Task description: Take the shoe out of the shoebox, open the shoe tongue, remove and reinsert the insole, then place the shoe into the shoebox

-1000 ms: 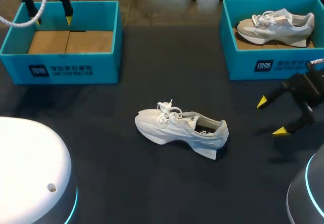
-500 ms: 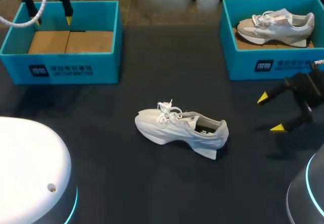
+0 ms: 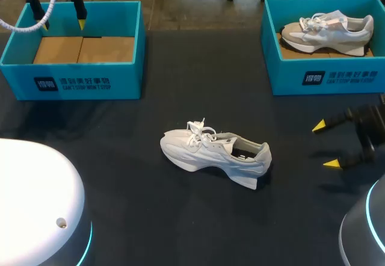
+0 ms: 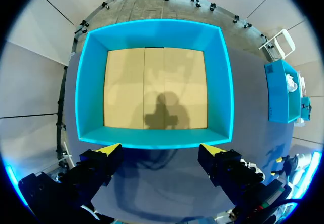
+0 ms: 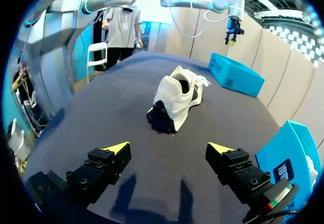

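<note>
The white lace-up sneaker (image 3: 215, 153) stands on the black bench (image 3: 150, 218), apart from the wide-open, empty right hand (image 3: 325, 145). The left hand (image 3: 63, 24) gapes empty over the teal cardboard shoebox (image 3: 72, 82). A low approach might shove the sneaker away.

White shoe (image 3: 213, 153) upright on its sole mid-table, toe leftward, open empty teal shoebox (image 3: 72, 79) well apart, far left

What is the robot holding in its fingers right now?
Nothing. The left gripper hangs open over the empty shoebox, and the right gripper is open, apart from the white shoe.
</note>
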Action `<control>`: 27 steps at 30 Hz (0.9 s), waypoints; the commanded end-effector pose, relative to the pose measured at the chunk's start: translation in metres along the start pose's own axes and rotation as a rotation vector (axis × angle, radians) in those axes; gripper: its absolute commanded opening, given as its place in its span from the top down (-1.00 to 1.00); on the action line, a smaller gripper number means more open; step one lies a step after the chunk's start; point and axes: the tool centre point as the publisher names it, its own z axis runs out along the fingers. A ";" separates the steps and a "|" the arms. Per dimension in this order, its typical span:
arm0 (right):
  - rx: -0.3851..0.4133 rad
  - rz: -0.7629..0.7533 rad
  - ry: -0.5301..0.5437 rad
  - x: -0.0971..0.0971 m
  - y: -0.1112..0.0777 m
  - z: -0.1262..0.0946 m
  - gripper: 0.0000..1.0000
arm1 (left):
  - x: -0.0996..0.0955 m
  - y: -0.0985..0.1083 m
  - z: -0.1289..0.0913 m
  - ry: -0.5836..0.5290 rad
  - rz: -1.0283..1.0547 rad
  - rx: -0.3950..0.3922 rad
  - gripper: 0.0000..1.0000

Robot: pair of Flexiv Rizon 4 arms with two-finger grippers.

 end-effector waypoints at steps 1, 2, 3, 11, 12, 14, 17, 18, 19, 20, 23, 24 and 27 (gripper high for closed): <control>-0.026 0.006 -0.027 0.007 -0.008 0.003 -1.00 | 0.000 0.000 -0.001 -0.002 0.000 -0.002 -1.00; -0.030 0.008 -0.032 0.009 -0.011 0.003 -1.00 | 0.000 0.000 -0.001 -0.002 0.000 -0.002 -1.00; -0.040 0.008 -0.038 0.009 -0.013 0.004 -1.00 | 0.000 0.000 -0.001 -0.002 0.000 -0.002 -1.00; -0.101 0.043 -0.017 0.011 -0.030 0.011 -1.00 | 0.000 0.000 -0.001 -0.002 0.000 -0.002 -1.00; -0.096 0.079 -0.023 0.013 -0.032 0.011 -1.00 | 0.000 0.000 -0.001 -0.002 0.000 -0.002 -1.00; -0.099 0.069 -0.011 0.014 -0.033 0.011 -1.00 | 0.000 0.000 -0.001 -0.002 0.000 -0.002 -1.00; -0.099 0.069 -0.011 0.014 -0.033 0.011 -1.00 | 0.000 0.000 -0.001 -0.002 0.000 -0.002 -1.00; -0.099 0.069 -0.011 0.014 -0.033 0.011 -1.00 | 0.000 0.000 -0.001 -0.002 0.000 -0.002 -1.00; -0.099 0.069 -0.011 0.014 -0.033 0.011 -1.00 | 0.000 0.000 -0.001 -0.002 0.000 -0.002 -1.00; -0.099 0.069 -0.011 0.014 -0.033 0.011 -1.00 | 0.000 0.000 -0.001 -0.002 0.000 -0.002 -1.00; -0.099 0.069 -0.011 0.014 -0.033 0.011 -1.00 | 0.000 0.000 -0.001 -0.002 0.000 -0.002 -1.00; -0.099 0.069 -0.011 0.014 -0.033 0.011 -1.00 | 0.000 0.000 -0.001 -0.002 0.000 -0.002 -1.00; -0.099 0.069 -0.011 0.014 -0.033 0.011 -1.00 | 0.000 0.000 -0.001 -0.002 0.000 -0.002 -1.00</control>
